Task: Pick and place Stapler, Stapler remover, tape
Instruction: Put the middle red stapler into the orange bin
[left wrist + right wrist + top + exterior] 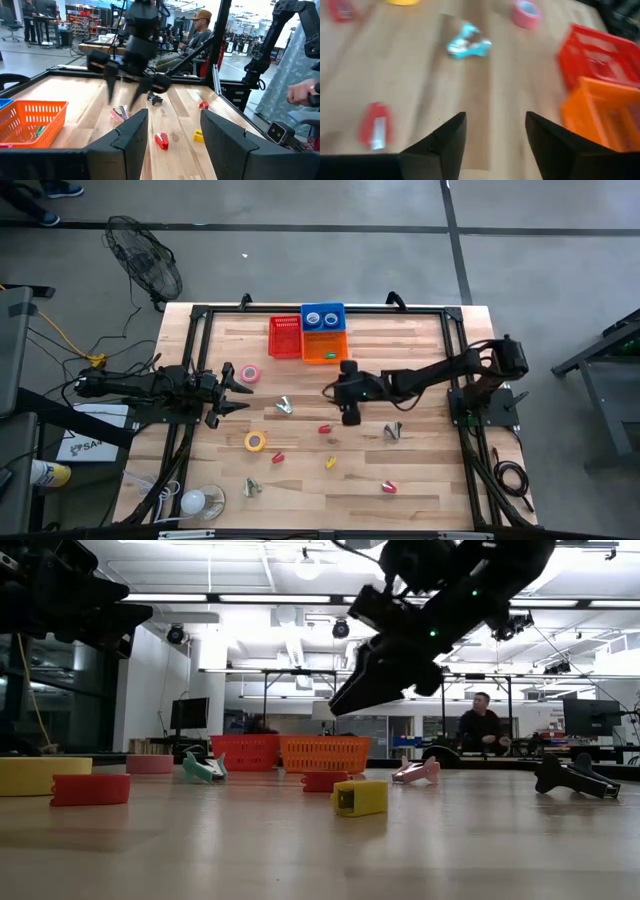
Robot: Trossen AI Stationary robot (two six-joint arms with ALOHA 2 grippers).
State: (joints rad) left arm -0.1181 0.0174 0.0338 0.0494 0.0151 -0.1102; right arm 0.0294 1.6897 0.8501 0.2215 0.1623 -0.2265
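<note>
Our right gripper [349,418] hangs with its jaws apart and empty above the worktop [420,480], just in front of the orange basket [325,347]. A red stapler [325,429] lies near it, farther from the basket. Our left gripper [240,392], jaws also apart and empty, waits beside the pink tape [249,373], well left of the basket; the yellow tape [255,442] lies nearer the front edge.
</note>
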